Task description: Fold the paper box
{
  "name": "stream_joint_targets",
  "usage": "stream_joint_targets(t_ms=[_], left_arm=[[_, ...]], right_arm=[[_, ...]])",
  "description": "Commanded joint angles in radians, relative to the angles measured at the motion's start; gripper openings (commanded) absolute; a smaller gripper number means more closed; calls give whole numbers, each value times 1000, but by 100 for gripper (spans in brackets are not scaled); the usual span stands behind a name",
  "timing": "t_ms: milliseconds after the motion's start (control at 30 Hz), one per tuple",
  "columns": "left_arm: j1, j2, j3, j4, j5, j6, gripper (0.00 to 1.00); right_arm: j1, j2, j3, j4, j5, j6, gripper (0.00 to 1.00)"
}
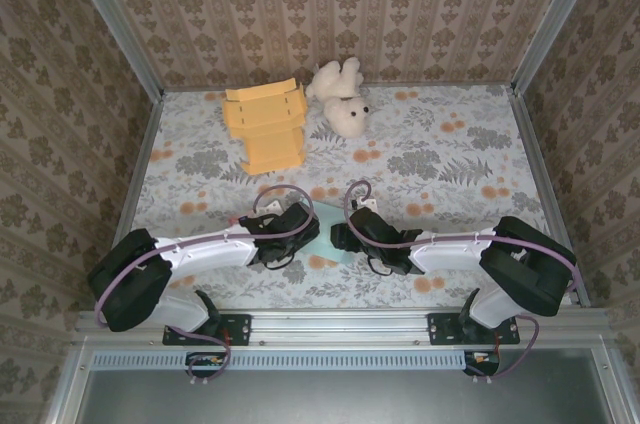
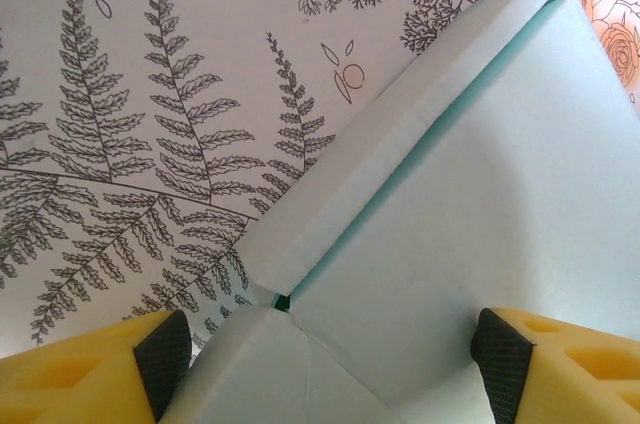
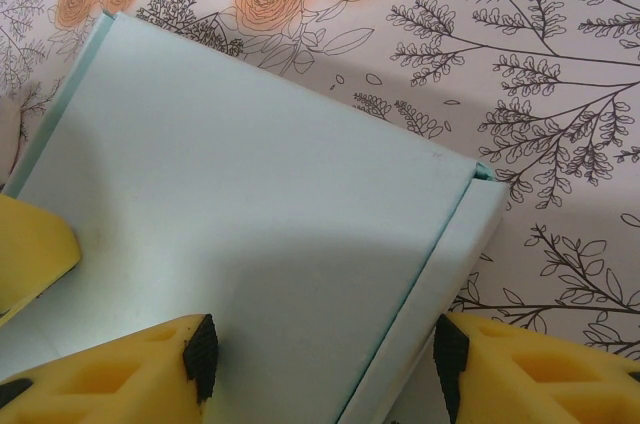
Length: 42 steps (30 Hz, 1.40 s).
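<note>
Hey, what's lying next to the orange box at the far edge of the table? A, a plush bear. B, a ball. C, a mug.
A: a cream plush bear lies just to the right of the orange box in the top view.

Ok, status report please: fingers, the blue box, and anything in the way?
Left gripper open, astride a box corner. Right gripper open, astride the folded side wall. Pale blue paper box partly folded. Orange box, teddy bear far back, not in way.

Smooth matt paper box (image 2: pixel 480 204) — soft plush bear (image 1: pixel 345 104), matt printed table covering (image 2: pixel 100 24)
</note>
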<state>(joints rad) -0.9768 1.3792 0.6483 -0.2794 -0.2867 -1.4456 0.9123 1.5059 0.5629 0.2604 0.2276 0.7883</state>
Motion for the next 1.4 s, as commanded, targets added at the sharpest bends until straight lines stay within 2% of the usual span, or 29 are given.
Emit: stream_joint_targets(t_ms=[0,233,433,600,767,900,967,1133,1367], left_arm=[[1,4,-30,-115,-65,63,80],[-3,-101,-36,-212,-118,108,88],[7,-226,-37,-208,-139,247,89],[36,-263,-47,-154,-124,196,91],[77,-198,-24,-76,-98,178,98],[150,-89,18,-3,31,221,100],[165,-56,24,27,59,223,100],[156,-14,14,30,85,146,97],[124,-7,-7,12,57,68,92]], right_arm=[[-5,16,-21,-57,1,-3,61],[-16,23,-23,-75,24,-21,61],[-48,31,-21,-59,17,-102,61],[-89,33,-17,-20,-57,-215,61],[-98,56,8,-9,-144,-302,61],[-100,77,14,2,-174,-328,61],[-100,87,13,5,-176,-329,61],[-101,109,20,1,-178,-330,61],[-101,111,18,5,-175,-319,60]])
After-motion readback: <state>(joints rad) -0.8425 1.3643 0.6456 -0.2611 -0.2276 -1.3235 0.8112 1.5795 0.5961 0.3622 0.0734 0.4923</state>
